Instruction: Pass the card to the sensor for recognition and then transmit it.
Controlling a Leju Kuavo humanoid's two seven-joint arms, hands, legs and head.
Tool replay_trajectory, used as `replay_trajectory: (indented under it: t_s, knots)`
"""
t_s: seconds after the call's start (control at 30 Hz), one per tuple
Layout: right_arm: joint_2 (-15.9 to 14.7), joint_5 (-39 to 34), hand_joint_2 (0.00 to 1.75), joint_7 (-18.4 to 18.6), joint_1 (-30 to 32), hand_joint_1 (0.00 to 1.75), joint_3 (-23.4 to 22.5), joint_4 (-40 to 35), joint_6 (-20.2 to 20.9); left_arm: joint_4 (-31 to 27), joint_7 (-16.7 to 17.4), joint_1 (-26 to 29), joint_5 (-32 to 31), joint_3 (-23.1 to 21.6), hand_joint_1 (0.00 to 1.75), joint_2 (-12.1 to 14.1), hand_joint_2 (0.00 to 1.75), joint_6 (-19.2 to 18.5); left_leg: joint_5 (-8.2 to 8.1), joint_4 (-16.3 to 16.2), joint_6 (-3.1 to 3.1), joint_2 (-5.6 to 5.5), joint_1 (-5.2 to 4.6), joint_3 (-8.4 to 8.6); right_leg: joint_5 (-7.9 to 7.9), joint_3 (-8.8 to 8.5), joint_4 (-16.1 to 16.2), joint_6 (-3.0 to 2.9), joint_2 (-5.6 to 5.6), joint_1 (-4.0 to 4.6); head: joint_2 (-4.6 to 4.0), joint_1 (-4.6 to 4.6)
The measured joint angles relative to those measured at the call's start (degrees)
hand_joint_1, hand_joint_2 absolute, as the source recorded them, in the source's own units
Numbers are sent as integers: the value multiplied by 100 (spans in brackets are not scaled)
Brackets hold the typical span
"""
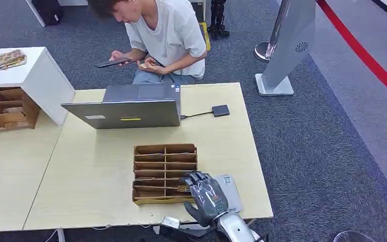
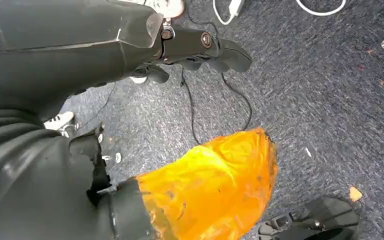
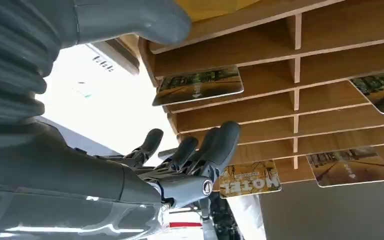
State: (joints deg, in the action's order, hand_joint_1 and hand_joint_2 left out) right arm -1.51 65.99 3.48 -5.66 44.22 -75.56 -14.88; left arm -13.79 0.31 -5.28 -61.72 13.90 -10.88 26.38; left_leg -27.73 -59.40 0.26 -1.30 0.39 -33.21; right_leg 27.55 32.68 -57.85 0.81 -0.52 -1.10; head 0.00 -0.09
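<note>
Picture-printed cards [image 3: 198,85] flat in wooden rack [image 1: 165,173] slots; black sensor [image 1: 220,110] beyond.

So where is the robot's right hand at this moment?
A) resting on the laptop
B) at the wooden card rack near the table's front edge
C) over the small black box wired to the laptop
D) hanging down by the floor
B: the right hand sits at the near right corner of the wooden card rack, and its wrist view shows its fingers close to the cards in the slots.

even bright indoor light, soft shadows, blown-out white glare in right wrist view
</note>
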Motion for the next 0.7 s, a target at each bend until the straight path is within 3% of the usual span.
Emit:
replay_trajectory:
  t_s: [0.57, 0.7]
  knots:
    - [31, -2, 175, 0, -31, 59, 11, 76, 2, 0, 0, -7, -9, -39, 0, 0, 0, -4, 0, 0, 0, 0, 0, 0, 0, 0, 0, 0, 0, 0, 0, 0]
    - [37, -2, 175, 0, -31, 66, 11, 76, 2, 0, 0, -7, -9, -39, 0, 0, 0, -4, 0, 0, 0, 0, 0, 0, 0, 0, 0, 0, 0, 0, 0, 0]
